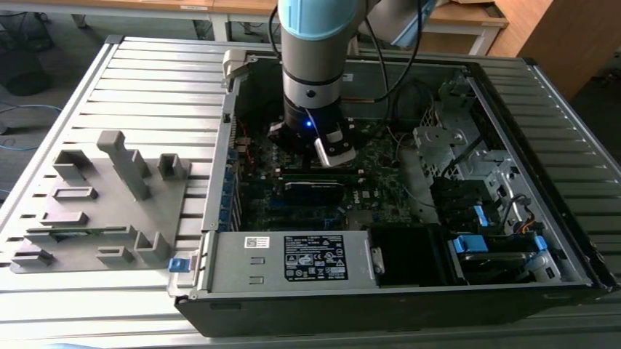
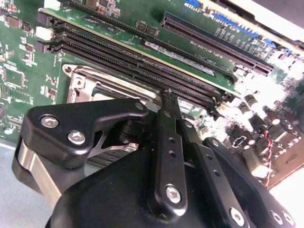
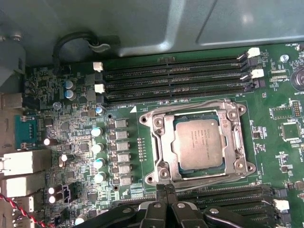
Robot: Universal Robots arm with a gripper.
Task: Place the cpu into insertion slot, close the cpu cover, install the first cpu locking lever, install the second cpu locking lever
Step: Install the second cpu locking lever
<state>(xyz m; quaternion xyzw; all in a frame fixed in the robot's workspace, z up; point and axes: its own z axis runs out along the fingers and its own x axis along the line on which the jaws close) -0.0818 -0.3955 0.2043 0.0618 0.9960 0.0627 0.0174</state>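
In the exterior view the arm reaches down into the open computer case (image 1: 543, 240), which lies on a ribbed metal worktop (image 1: 145, 80). The hand (image 1: 335, 154) hangs low over the green motherboard (image 1: 388, 174). Well apart from the hand, toward the exterior view's left, a grey fixture block (image 1: 102, 211) stands on the worktop.

In the second wrist view the hand (image 2: 167, 95) has its two black fingers (image 2: 164, 137) pressed together and holds nothing. Their tips stand just at the long black memory slots (image 2: 142, 64), and the cpu cover (image 2: 107, 80) lies close beside them.

In the first wrist view the cpu (image 3: 198, 142) sits flat in the insertion slot (image 3: 164, 145) — its silver top shows through the window of the cover (image 3: 232, 137), which lies down around it. The tips of the hand (image 3: 165, 187) are just beside the rim of the slot.
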